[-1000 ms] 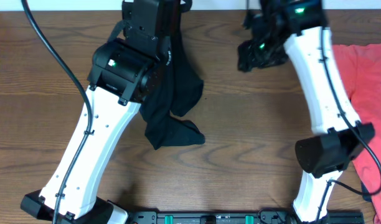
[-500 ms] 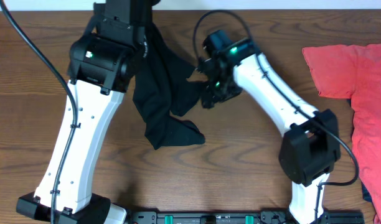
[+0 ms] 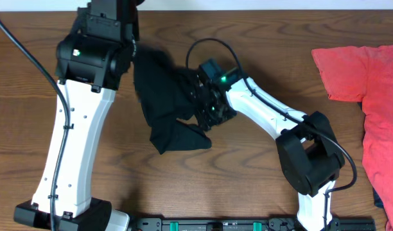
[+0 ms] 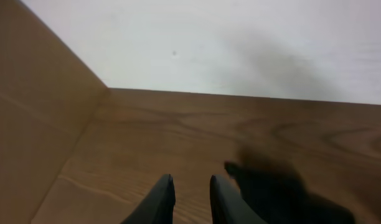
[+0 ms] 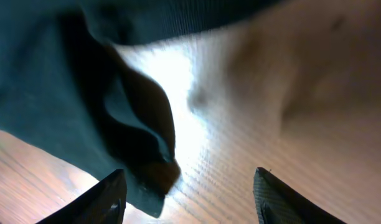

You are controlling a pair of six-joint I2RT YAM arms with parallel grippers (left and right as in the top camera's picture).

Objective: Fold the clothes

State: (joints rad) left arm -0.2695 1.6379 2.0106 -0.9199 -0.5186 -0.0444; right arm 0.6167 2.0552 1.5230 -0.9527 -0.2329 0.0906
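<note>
at the middle of the table [image 3: 248,192] the black garment [image 3: 163,102] lies bunched, not yet spread; the right gripper [image 5: 190,196], wide open at its edge, likely must next pinch a corner, while whether the narrow left gripper [image 4: 189,194] holds cloth i cannot tell.

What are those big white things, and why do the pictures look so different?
Those are two robot arms that should fold clothes. One picture looks down from above the wooden table: a black garment sits bunched in the middle, a red T-shirt at the side. The other two come from small cameras on the wrists. The right gripper is wide open beside the black cloth, holding nothing. The left gripper has its fingers close together; whether they pinch cloth, I cannot tell.
</note>
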